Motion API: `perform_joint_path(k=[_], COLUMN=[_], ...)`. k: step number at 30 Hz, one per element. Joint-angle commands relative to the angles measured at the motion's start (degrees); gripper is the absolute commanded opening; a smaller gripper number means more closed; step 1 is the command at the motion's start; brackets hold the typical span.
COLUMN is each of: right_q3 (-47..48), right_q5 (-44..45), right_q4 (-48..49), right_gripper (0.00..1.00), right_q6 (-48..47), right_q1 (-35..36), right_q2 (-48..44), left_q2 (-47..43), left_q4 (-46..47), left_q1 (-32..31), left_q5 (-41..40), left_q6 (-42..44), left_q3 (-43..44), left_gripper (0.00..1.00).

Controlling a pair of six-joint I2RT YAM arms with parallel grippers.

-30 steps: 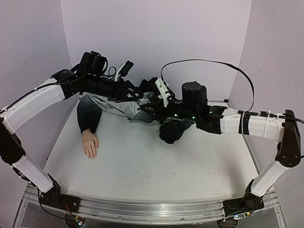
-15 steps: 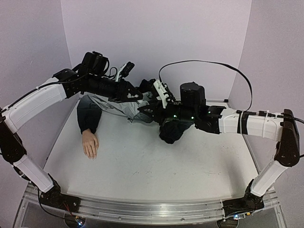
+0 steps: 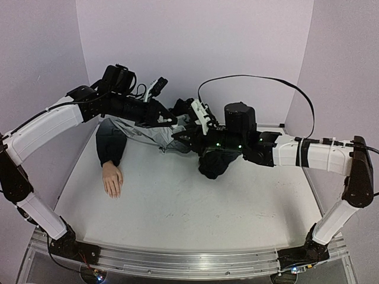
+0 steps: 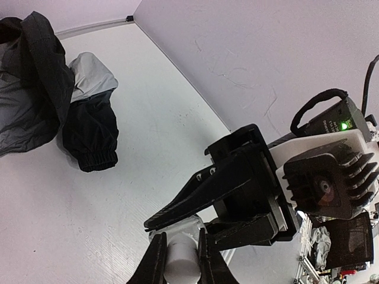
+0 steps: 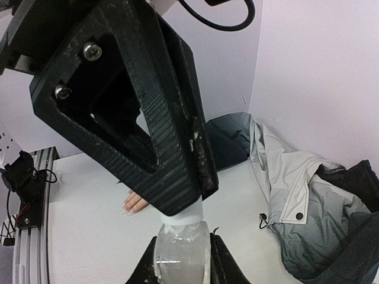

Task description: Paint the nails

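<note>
Lilac walls enclose a white table point(image 3: 195, 207). From above, the mannequin hand point(image 3: 112, 179) is seen lying at the left, its nails point(image 3: 113, 193) too small to be judged for polish, well apart from the left gripper point(image 3: 172, 122) and right gripper point(image 3: 181, 135), which meet over the jacket point(image 3: 148, 133).

By the left wrist camera, the left gripper is shown clamped on a white cap point(image 4: 180, 251).

By the right wrist camera, the right gripper is shown closed around the clear glass bottle point(image 5: 177, 245) beneath that cap. Uncapping is judged unfinished, and all painting is left to be done

Pale lilac walls point(image 3: 195, 35) close in a white table point(image 3: 177, 207) (metal rail point(image 3: 177, 263) along its near edge), evenly lit.
</note>
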Motion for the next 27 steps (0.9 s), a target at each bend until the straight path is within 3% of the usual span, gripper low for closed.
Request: perform_joint_path(k=[1, 27], right_q3=[2.4, 0.55], right_q5=[0.22, 0.75], right_q4=[2.79, 2.78], right_gripper=[0.0, 0.0], right_q6=[-0.73, -1.55], right_q1=[-0.2, -0.2], right_q2=[-0.81, -1.34], left_q2=[-0.47, -2.64], left_q4=[-1.32, -2.79], left_q1=[0.13, 2.09], left_q5=[-0.72, -4.15], left_q6=[1.26, 0.76], left_q3=[3.28, 3.77], left_gripper=[0.0, 0.0])
